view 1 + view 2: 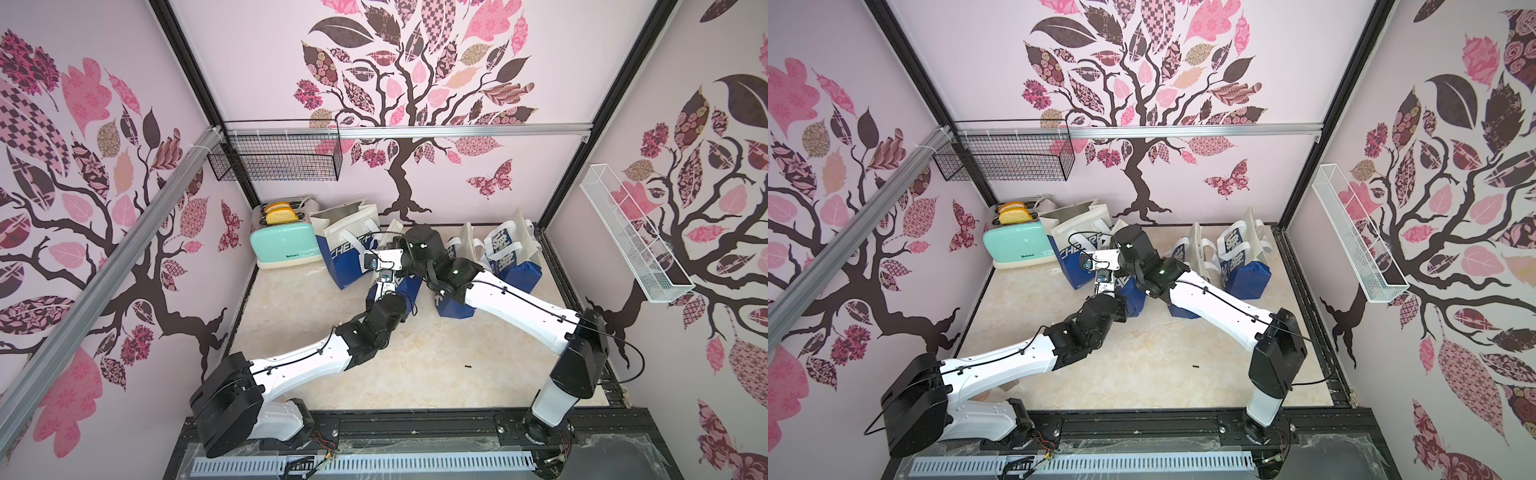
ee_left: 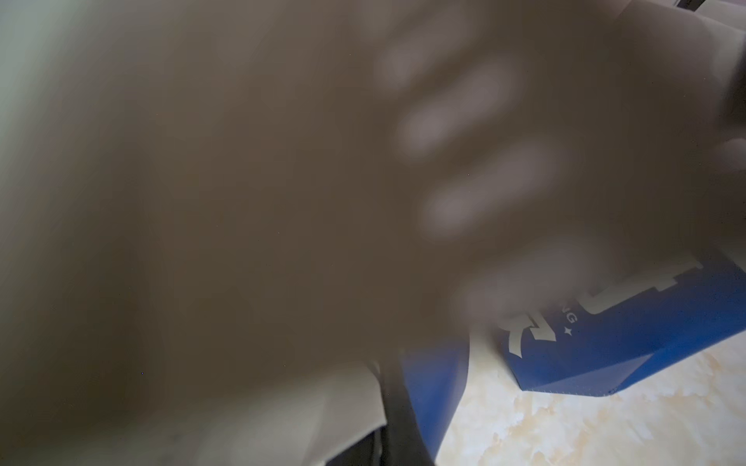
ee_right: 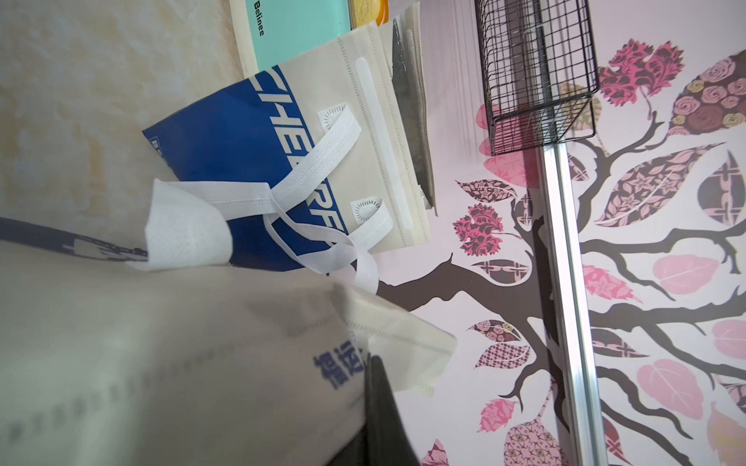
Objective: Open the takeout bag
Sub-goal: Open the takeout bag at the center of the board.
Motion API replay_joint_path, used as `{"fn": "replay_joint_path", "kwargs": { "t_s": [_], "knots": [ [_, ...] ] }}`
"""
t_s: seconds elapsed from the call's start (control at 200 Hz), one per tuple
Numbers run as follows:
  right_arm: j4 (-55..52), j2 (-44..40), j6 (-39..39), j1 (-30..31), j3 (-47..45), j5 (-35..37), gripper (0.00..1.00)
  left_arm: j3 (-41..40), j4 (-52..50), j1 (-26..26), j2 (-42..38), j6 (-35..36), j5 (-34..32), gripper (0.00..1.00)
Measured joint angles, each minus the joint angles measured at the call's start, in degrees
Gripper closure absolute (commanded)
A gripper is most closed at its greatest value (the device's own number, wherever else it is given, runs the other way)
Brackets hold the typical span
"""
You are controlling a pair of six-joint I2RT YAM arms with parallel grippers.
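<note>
The takeout bag (image 1: 409, 291) is blue below and cream above, and stands mid-table under my two crossed wrists. In the left wrist view its cream fabric (image 2: 242, 242) fills most of the picture as a blur, and my left gripper (image 2: 389, 377) is shut on its top edge. The right wrist view shows the cream upper panel (image 3: 161, 363) with blue characters, and my right gripper (image 3: 373, 361) is shut on that bag's rim. In both top views the fingertips are hidden by the wrists.
An open bag (image 1: 349, 241) of the same kind leans by a mint toaster (image 1: 284, 245) holding bread. More such bags (image 1: 513, 253) stand at the right, and one (image 1: 455, 307) sits under the right forearm. A black wire basket (image 1: 278, 156) and a white one (image 1: 627, 237) hang on the walls.
</note>
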Motion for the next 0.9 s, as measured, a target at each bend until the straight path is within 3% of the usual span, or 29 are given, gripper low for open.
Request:
{"fn": "replay_joint_path", "kwargs": {
  "t_s": [0.415,0.56,0.75,0.9],
  "knots": [
    [-4.8,0.0,-3.8,0.3,4.0,-0.6,1.00,1.5,-3.8,0.0,1.7,-1.0,2.6,1.00],
    [-1.7,-0.2,-1.4,0.0,3.7,-0.8,0.54,1.4,-6.6,-0.1,1.9,-1.0,3.6,1.00],
    [5.6,-4.8,5.8,-3.3,-0.1,-0.7,0.33,1.5,-7.6,-0.9,2.0,-1.0,5.0,1.00],
    [7.3,-6.6,13.2,-6.3,-2.8,2.3,0.27,1.7,-8.0,-0.9,2.0,-1.0,5.1,1.00]
  ]
}}
